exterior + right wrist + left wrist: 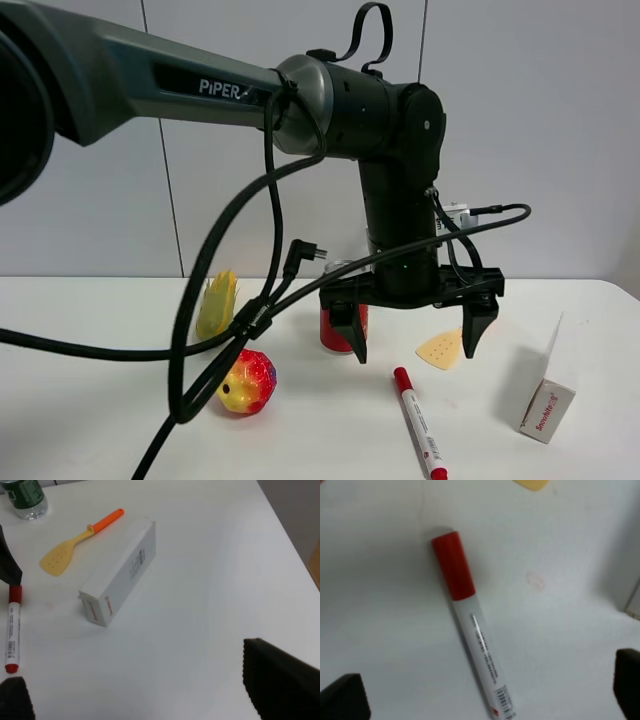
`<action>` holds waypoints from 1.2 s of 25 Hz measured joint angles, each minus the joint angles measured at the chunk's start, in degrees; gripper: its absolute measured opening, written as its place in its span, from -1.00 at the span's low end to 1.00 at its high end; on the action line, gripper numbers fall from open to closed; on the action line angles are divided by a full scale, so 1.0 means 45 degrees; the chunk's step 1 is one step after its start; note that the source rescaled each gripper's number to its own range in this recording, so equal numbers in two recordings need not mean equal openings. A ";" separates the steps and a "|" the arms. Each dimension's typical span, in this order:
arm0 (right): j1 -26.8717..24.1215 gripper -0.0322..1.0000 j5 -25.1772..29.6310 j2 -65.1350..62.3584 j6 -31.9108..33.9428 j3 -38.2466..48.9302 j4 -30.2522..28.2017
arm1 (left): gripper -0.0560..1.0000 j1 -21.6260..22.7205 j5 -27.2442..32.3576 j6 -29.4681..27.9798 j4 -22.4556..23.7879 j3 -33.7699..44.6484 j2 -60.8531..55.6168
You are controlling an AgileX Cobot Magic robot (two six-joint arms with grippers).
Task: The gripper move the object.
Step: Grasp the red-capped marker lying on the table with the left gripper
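Black two-fingered left claw (414, 348) spread wide, empty, over slim white red-capped marker pen (420, 425) on white surface (80, 420), lower centre; right claw (132, 670) likewise spread.

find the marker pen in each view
Exterior high: marker pen on the table, low, right of centre, below the left end effector.
Left wrist: mid-picture, red cap nearer the yellow spatula.
Right wrist: at the frame edge, apart from the white box.
Shared: yellow spatula.
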 joint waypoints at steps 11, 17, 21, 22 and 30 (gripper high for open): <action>0.0000 1.00 0.0000 0.0000 0.0000 0.0000 0.0000 | 1.00 -0.0320 0.0238 -0.0824 0.0894 -0.0016 0.0896; 0.0000 1.00 0.0000 0.0000 0.0000 0.0000 0.0000 | 1.00 -0.0660 0.0152 -0.0824 0.0981 -0.0016 0.0918; 0.0000 1.00 0.0000 0.0000 0.0000 0.0000 0.0000 | 1.00 -0.0765 0.0112 -0.0824 0.1143 -0.0016 0.0934; 0.0000 1.00 0.0000 0.0000 0.0000 0.0000 0.0000 | 1.00 -0.0765 0.0112 -0.0824 0.1157 -0.0016 0.0980; 0.0000 1.00 0.0000 0.0000 0.0000 0.0000 0.0000 | 1.00 -0.0779 0.0107 -0.0840 0.1330 -0.0016 0.1487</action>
